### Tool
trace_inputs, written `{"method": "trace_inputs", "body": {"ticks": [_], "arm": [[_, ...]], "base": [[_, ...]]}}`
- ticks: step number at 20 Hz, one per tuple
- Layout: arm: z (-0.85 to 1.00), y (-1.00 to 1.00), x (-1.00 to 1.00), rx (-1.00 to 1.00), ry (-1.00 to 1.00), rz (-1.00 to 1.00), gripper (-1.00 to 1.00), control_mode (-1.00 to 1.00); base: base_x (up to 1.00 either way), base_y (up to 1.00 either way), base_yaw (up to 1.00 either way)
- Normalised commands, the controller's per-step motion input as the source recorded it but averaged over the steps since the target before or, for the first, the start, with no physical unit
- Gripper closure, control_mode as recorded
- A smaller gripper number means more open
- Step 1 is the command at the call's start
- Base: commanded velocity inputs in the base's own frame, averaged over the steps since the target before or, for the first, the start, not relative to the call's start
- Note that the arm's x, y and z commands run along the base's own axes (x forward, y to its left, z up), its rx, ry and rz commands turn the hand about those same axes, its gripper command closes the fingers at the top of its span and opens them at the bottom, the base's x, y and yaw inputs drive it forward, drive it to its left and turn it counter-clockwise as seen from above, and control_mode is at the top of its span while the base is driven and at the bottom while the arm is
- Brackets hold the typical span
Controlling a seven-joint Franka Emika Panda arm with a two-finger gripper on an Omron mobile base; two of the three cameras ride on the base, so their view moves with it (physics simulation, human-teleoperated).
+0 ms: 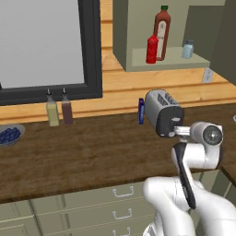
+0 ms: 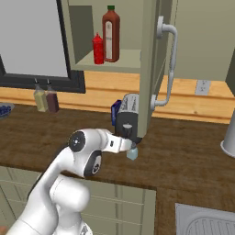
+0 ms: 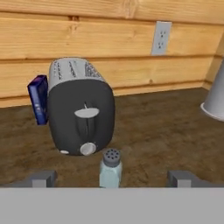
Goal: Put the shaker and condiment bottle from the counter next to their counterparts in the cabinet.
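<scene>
Right in front of me there's a dark toaster [image 3: 81, 116] with a silver slotted top, and a blue upright packet [image 3: 38, 99] tucked just behind its left side against the wood-plank wall, where a wall outlet [image 3: 161, 38] sits. Off to the left, yellow [image 1: 52, 112] and brown [image 1: 67, 109] dispenser bottles stand side by side under the black-framed window [image 1: 46, 46], with a bowl of blueberries [image 1: 9, 135] further left.

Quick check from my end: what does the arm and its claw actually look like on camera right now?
Glossy white rounded arm segments with dark grey joint bands and round grey end caps. A dark strip runs down one link. The claw has two small, blocky dark grey fingertips. No cables visible.
</scene>
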Motion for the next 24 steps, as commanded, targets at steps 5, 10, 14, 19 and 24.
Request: {"method": "trace_inputs", "body": {"ticks": [5,10,14,19,24], "arm": [[-0.28,-0.35,0.00,0.00,-0.04,0.21,-1.00,-1.00],[-0.06,-0.25,0.01,0.00,0.00,0.28,-1.00,-1.00],[-0.04,-0.15,-0.02,0.00,0.00,0.25,-1.00,-1.00],[-0.19,-0.02,-0.05,0.00,-0.03,0.07,-1.00,-1.00],[-0.37,-0.06,-0.06,0.00,-0.04,0.00,-1.00,-1.00]], "base": [[0.00,0.00,0.00],[0.00,0.00,0.00],[0.00,0.00,0.00],[0.00,0.00,0.00],[0.00,0.00,0.00]]}}
